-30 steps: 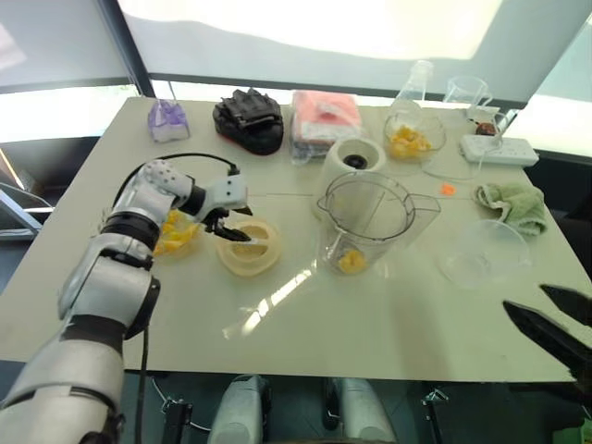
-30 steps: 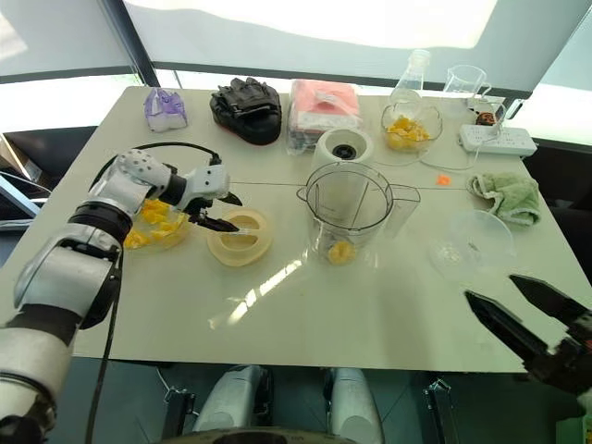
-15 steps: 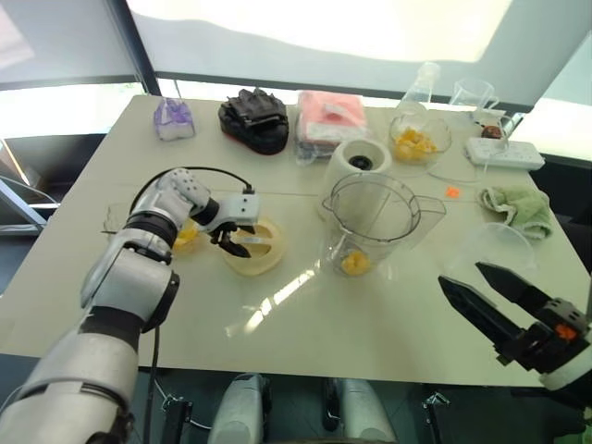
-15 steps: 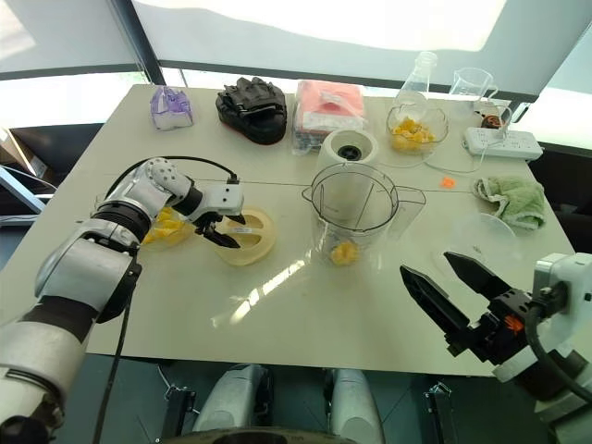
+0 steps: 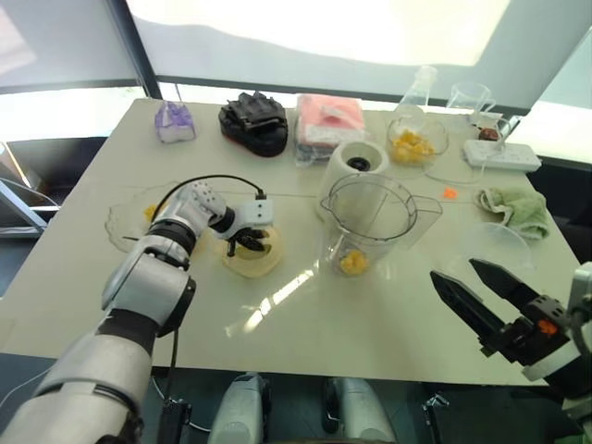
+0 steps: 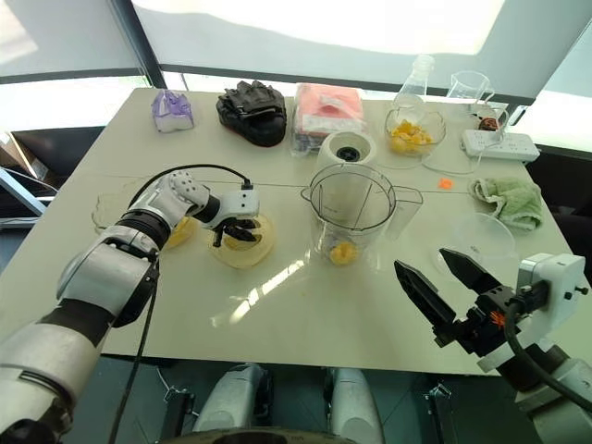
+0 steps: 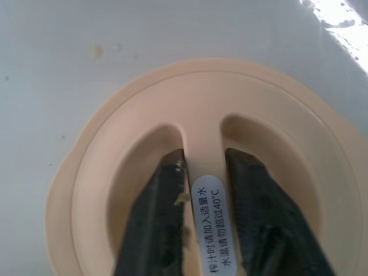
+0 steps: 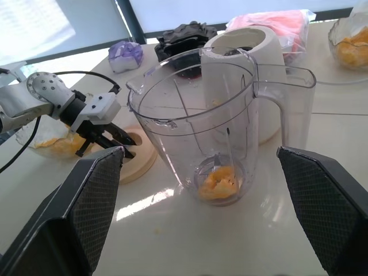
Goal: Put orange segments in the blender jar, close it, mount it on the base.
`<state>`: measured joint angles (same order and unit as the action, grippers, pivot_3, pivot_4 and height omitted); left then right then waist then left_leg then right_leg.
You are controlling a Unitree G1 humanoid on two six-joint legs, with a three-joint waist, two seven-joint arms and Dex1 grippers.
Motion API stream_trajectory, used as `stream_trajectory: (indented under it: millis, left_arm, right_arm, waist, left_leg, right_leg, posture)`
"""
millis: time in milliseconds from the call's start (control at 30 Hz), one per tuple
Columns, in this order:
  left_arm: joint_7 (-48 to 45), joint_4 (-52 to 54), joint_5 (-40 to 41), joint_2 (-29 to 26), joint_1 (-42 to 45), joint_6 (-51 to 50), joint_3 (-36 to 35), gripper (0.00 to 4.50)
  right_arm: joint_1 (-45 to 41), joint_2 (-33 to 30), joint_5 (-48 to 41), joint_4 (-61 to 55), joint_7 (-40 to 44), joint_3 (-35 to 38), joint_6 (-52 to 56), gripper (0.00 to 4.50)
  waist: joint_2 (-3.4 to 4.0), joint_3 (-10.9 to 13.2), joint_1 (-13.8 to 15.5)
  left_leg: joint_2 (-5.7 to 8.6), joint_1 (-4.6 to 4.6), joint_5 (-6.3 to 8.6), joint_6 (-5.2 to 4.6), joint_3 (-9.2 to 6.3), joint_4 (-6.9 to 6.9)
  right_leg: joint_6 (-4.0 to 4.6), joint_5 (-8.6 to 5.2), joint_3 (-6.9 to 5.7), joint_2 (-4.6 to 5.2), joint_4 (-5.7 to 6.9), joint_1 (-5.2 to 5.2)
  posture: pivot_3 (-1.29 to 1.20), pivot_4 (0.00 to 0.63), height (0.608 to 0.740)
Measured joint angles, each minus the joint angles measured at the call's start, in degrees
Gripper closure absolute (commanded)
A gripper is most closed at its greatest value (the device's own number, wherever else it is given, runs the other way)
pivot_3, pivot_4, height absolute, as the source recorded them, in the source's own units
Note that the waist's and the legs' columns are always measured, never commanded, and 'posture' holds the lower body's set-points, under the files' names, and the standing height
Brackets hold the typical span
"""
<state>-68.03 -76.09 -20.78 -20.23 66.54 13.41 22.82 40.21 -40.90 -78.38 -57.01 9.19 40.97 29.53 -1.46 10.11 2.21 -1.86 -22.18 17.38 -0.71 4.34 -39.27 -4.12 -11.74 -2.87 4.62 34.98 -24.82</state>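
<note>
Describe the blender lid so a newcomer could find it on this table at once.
Start at the tall clear blender jar mid-table, orange segments in its bottom. Beside it, toward the robot's left, lies the lid, a flat cream disc. Unlike the clear bowls nearby, it is opaque, with a central grip ridge straddled by the left claw.

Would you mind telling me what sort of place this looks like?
Probably a lab or test room set up as a kitchen bench: a blender jar and its base share the table with a glass flask and power strip.
</note>
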Motion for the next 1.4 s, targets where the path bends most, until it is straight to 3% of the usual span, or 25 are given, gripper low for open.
stream_trajectory:
  millis: [267, 367, 600, 833, 1000, 1100, 1400]
  left_arm:
    - [0.64, -0.02, 0.07, -0.32, -0.55, 0.87, -0.76, 4.23]
    - [-3.59, -0.01, 1.51, -1.42, -0.07, 1.23, -2.62, 4.23]
    - [-17.13, 3.68, 9.48, -6.69, 13.27, 1.27, -11.14, 4.23]
    - [-24.12, 4.36, 14.56, -6.34, 20.60, -0.41, -12.38, 4.23]
    - [-24.27, 4.33, 22.40, -3.20, 28.86, -6.83, -11.40, 4.23]
    - [-24.27, 4.40, 24.83, 1.36, 33.64, -9.14, -11.22, 4.23]
    - [-20.97, 0.60, 21.19, 13.59, 36.29, -15.79, -10.48, 4.23]
  right_arm:
    - [-1.64, -0.11, 2.61, 2.15, 0.91, -2.56, 0.07, 0.00]
    - [-2.35, -0.07, 3.50, 2.79, 1.44, -4.02, 0.09, 0.00]
    - [-4.40, 1.55, 6.24, 6.94, 3.50, -7.86, 0.15, 0.00]
    - [-7.70, 1.90, 10.22, 11.00, 5.30, -11.87, 0.90, 0.00]
    - [-9.36, 1.78, 12.56, 12.46, 6.16, -13.34, 2.28, 0.00]
    - [-10.97, 1.90, 13.17, 12.60, 6.40, -13.88, 2.67, 0.00]
    - [-13.68, 4.64, 17.19, 13.28, 4.60, -16.24, 2.99, 0.00]
  waist:
    - [0.01, -0.30, -0.07]
    - [-0.04, -0.27, -0.15]
    - [-0.18, -0.19, 0.14]
    - [-0.22, -0.16, -0.01]
    - [-0.24, -0.14, 0.12]
    - [-0.20, -0.16, 0.03]
    - [-0.19, -0.16, -0.05]
  left_leg:
    - [-0.04, 0.12, 0.00, 0.00, -0.01, 0.00]
    - [-0.01, -0.15, 0.00, 0.00, 0.02, 0.00]
    - [0.16, -0.70, 0.04, -0.09, 0.03, -0.02]
    - [0.14, -0.70, 0.06, -0.12, 0.00, -0.08]
    - [0.12, -0.83, 0.06, -0.12, -0.10, -0.33]
    - [0.13, -0.97, 0.14, -0.25, -0.09, -0.61]
    - [0.14, -1.05, 0.15, -0.28, -0.14, -0.76]
  right_leg:
    - [-0.08, -0.05, 0.00, 0.03, 0.00, 0.08]
    - [0.13, 0.08, -0.02, -0.03, 0.01, -0.19]
    - [0.09, 0.05, -0.20, 0.04, -0.04, -0.52]
    - [0.08, 0.04, -0.20, -0.02, -0.04, -0.52]
    - [0.07, 0.03, -0.25, -0.04, 0.05, -0.52]
    - [0.06, 0.03, -0.24, -0.01, 0.03, -0.53]
    - [0.07, 0.03, -0.25, -0.04, 0.12, -0.57]
  posture:
    - [0.00, 0.150, 0.740]
    - [0.00, 0.150, 0.740]
    - [0.00, 0.150, 0.740]
    - [0.00, 0.150, 0.740]
    - [0.00, 0.150, 0.740]
    - [0.00, 0.150, 0.740]
    - [0.00, 0.150, 0.740]
